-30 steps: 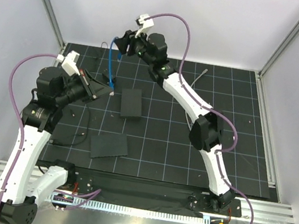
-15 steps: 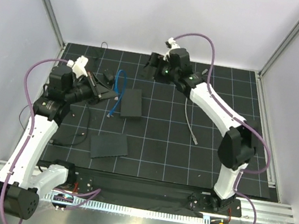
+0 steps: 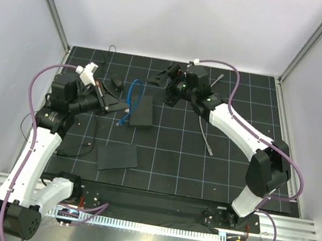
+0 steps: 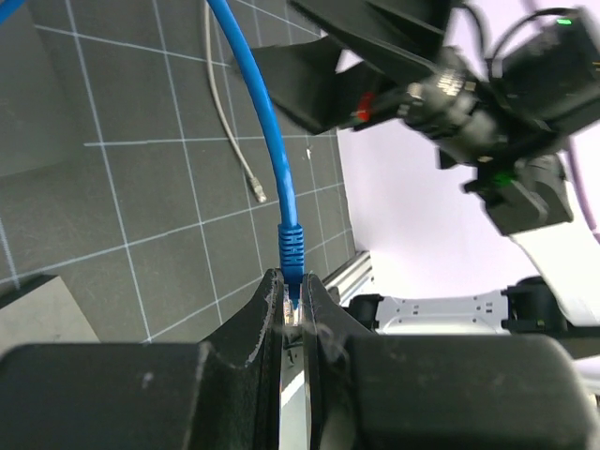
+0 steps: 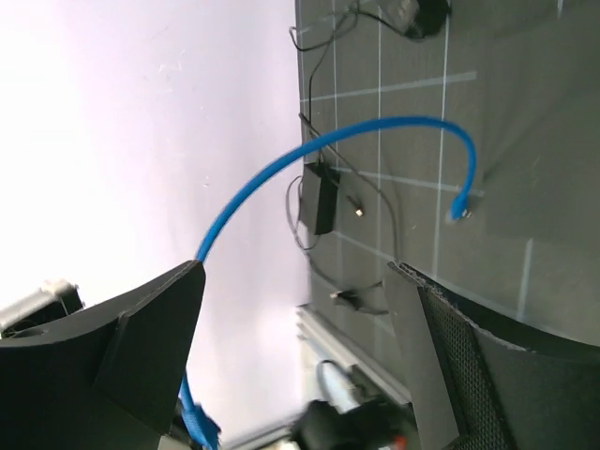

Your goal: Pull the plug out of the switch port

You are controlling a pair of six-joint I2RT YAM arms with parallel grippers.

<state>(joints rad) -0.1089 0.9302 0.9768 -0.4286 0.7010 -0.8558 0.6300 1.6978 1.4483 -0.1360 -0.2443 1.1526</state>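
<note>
Grip: the left gripper (image 4: 292, 286) is clamped on the plug (image 4: 290, 307), its two dark fingers pressed together with the connector pinched at their tips.
Held thing: the plug is pale and translucent. Only a sliver shows between the fingers, and it is out of the box.
Just past the fingertips: a ribbed blue boot (image 4: 292, 246) sticks straight out from between them.
Leading away: the blue cable (image 3: 132, 94) rises from the boot, arcs over and drops back to the mat.
Other tip: the cable's free end (image 3: 121, 124) lies on the mat near the left fingertips, on their near side. It is just beside a corner of the switch box, and whether it touches cannot be told.
Ahead of the left fingertips: the switch box (image 3: 143, 111), compact and matte black, lies flat on the mat, apart from the fingers.
Socket: the switch port on the box's narrow edge is too small to make out.
Other hand: the right gripper (image 5: 298, 272) has its fingers spread wide with nothing between them. It is beyond the box, toward the far side of the mat.
Far side of the left hand: a small black block (image 3: 117, 80) with a thin wire lies close by.
Back toward the arm bases: a wider, flatter black slab (image 3: 116, 156) lies on the mat.
Well apart, on the right arm's side: a grey cable (image 3: 205, 131) lies loose.
Ground: a black mat (image 3: 221, 168) with a white grid.
</note>
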